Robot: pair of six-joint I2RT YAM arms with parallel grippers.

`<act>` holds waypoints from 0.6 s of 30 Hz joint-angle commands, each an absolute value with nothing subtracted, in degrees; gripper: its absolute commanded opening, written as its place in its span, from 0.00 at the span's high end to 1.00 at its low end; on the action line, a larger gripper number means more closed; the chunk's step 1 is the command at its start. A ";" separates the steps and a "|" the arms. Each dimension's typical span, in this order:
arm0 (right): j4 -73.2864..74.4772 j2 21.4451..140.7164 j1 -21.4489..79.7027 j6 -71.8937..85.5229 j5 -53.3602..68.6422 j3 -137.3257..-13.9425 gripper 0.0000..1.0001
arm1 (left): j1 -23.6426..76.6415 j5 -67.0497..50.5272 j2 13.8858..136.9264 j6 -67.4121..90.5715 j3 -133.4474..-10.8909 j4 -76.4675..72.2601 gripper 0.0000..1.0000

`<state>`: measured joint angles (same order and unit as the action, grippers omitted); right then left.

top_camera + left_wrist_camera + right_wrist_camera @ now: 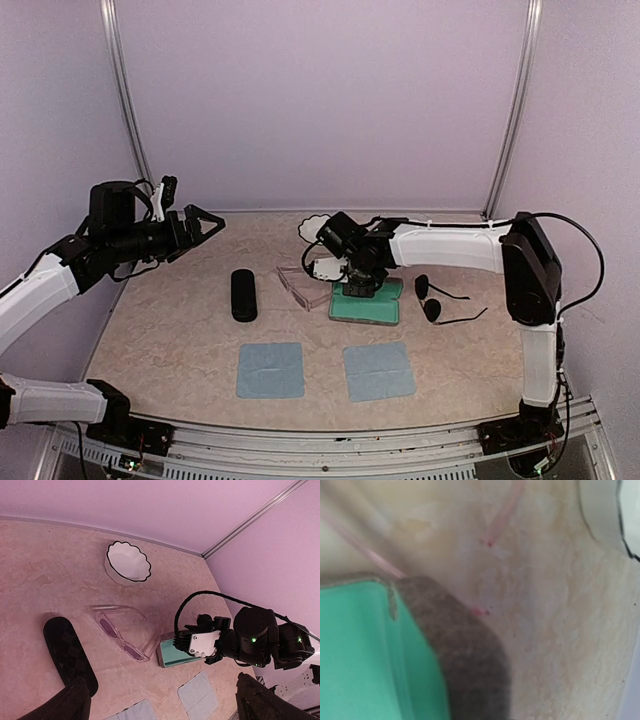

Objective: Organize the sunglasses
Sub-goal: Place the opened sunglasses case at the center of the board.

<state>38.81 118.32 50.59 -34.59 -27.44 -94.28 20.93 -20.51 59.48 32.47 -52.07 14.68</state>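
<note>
The left gripper (210, 224) hangs high over the left side of the table (170, 350), its fingers spread wide with nothing between them. The right gripper (352, 288) is down at the far left edge of the open grey case with teal lining (385, 308) (I cannot tell whether its fingers are pinching that edge). The pink-clear sunglasses (300, 286) lie unfolded just left of this case. The round dark-lensed sunglasses (432, 302) lie near its right side. A black glasses case (243, 295) lies further left.

Translucent pink plastic sunglasses (108, 628) lie on a matt, marbled tabletop (40, 570).
</note>
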 commanded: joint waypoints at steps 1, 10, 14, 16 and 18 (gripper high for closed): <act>38.98 120.93 51.80 -34.15 -29.92 -97.16 1.00 | 20.48 -20.15 58.33 31.31 -51.52 14.52 0.01; 37.27 120.73 52.50 -34.29 -30.19 -96.62 0.85 | 20.48 -20.44 58.81 31.21 -51.23 14.08 0.01; 36.97 120.10 52.69 -34.83 -29.85 -95.71 0.81 | 20.48 -20.74 59.14 31.30 -51.15 13.65 0.01; 36.64 119.71 52.86 -35.18 -29.85 -95.06 0.80 | 20.48 -20.81 59.19 31.29 -51.14 13.61 0.01; 36.25 119.39 52.97 -35.24 -29.94 -94.65 0.79 | 20.48 -20.90 59.20 31.30 -51.22 13.50 0.01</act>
<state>37.45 120.66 52.07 -34.94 -29.45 -95.66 20.93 -20.56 59.35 32.45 -51.68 14.70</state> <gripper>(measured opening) 0.203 0.988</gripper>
